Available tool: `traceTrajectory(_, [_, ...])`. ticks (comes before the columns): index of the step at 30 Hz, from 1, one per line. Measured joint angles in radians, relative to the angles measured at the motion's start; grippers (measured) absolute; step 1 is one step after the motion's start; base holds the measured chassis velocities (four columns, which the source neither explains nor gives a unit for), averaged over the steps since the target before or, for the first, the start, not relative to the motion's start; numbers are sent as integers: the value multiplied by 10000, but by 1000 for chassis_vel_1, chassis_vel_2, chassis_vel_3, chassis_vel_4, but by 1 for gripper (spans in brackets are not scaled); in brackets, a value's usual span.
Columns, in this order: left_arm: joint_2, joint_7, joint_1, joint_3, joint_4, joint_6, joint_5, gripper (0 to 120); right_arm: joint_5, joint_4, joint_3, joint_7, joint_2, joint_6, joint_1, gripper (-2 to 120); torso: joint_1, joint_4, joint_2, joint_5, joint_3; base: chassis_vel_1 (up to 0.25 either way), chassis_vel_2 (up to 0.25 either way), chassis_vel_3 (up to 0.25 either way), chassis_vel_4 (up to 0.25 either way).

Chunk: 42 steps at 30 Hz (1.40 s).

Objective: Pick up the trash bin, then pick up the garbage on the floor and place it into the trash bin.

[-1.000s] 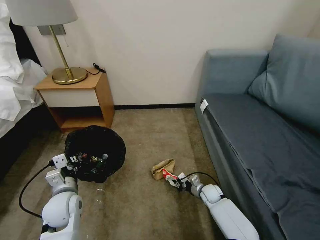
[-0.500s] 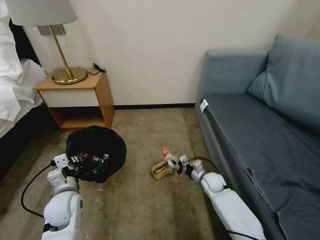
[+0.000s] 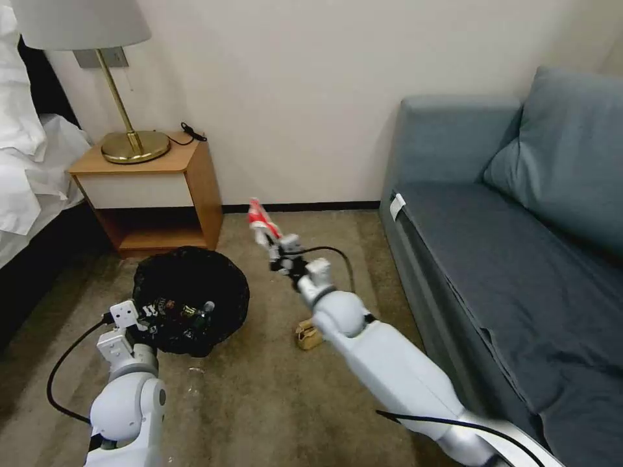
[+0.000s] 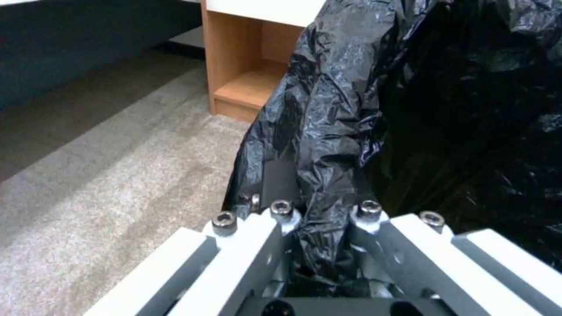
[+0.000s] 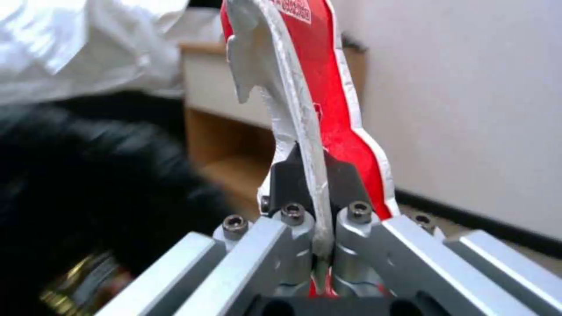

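The right gripper (image 5: pixel 319 193) is raised in the air with its jaws clamped on the red-and-white packet (image 3: pixel 261 219), which stands up above them. The left gripper (image 4: pixel 319 206) has its jaws pinched on the black bag rim of the trash bin (image 3: pixel 191 285); inside the bin lie several small litter pieces (image 3: pixel 178 311). A crumpled tan paper (image 3: pixel 307 335) lies on the carpet (image 3: pixel 259 402).

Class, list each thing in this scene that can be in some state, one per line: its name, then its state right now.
Trash bin: held up off the carpet, bag open, litter inside, rim gripped.
Left gripper: shut on the bin's bag edge.
Red-and-white packet: lifted off the floor, pinched.
Right gripper: raised, jaws shut on the packet.
Crumpled tan paper: lying on the carpet.
Lamp: unlit.
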Motion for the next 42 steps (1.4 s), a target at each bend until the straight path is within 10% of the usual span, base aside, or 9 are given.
traceTrajectory(26, [-367, -134, -226, 236, 237, -88, 345, 4, -1289, -1261, -1067, -110, 1505, 61, -504, 0, 0, -2, 0, 3, -1, 0, 0, 0, 0])
traceTrajectory(42, [-364, -126, -342, 208, 401, -145, 363, 4, -1695, -927, -1005, -355, 1356, -78, -625, 54, 0, -2, 0, 3, -1, 0, 0, 0, 0])
